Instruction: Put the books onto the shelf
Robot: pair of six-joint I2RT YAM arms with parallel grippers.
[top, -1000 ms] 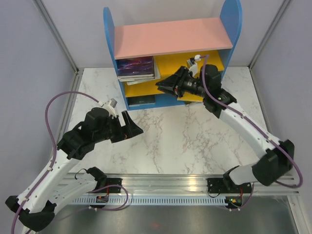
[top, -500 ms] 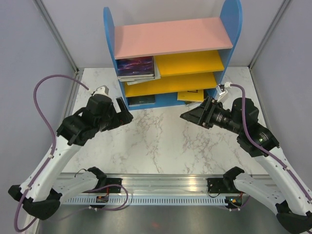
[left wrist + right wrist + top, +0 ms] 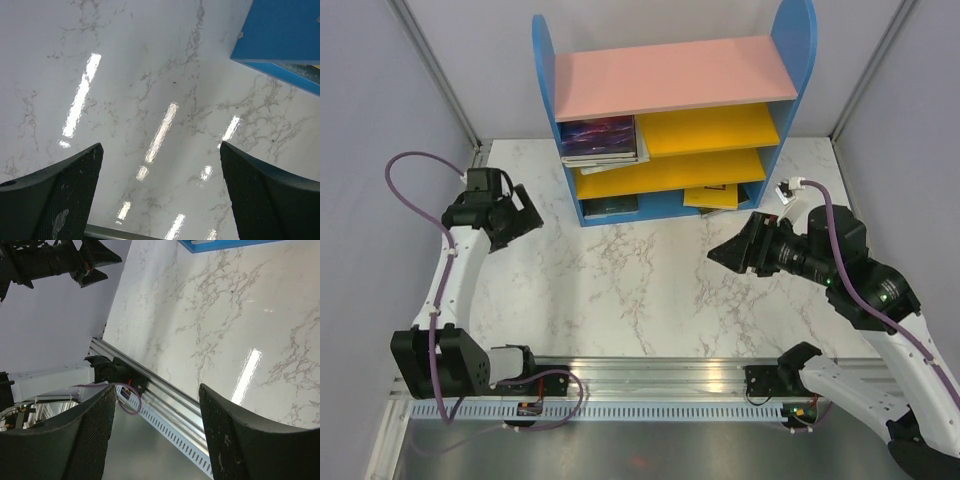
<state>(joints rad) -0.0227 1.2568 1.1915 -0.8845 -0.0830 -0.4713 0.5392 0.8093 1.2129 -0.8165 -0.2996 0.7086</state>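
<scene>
You see a white marble-patterned table (image 3: 650,290) spreading out in front of a small shelf (image 3: 670,75) with blue sides, a pink top and yellow-orange boards. Left of the shelf, your left gripper (image 3: 160,150) hangs over marble, its jaws wide apart and empty. In front of the shelf's right end, your right gripper (image 3: 156,387) also has its jaws apart and empty. Galaxy-covered paperback books (image 3: 600,138) lie stacked at the left of the shelf's upper board. A dark book (image 3: 610,206) lies at its bottom left and a yellow book (image 3: 712,197) at its bottom right.

I see my right gripper (image 3: 155,390) with its two black fingers (image 3: 85,435) apart and nothing between them, above the white table (image 3: 210,315), with the blue shelf (image 3: 225,243) at the top.
</scene>
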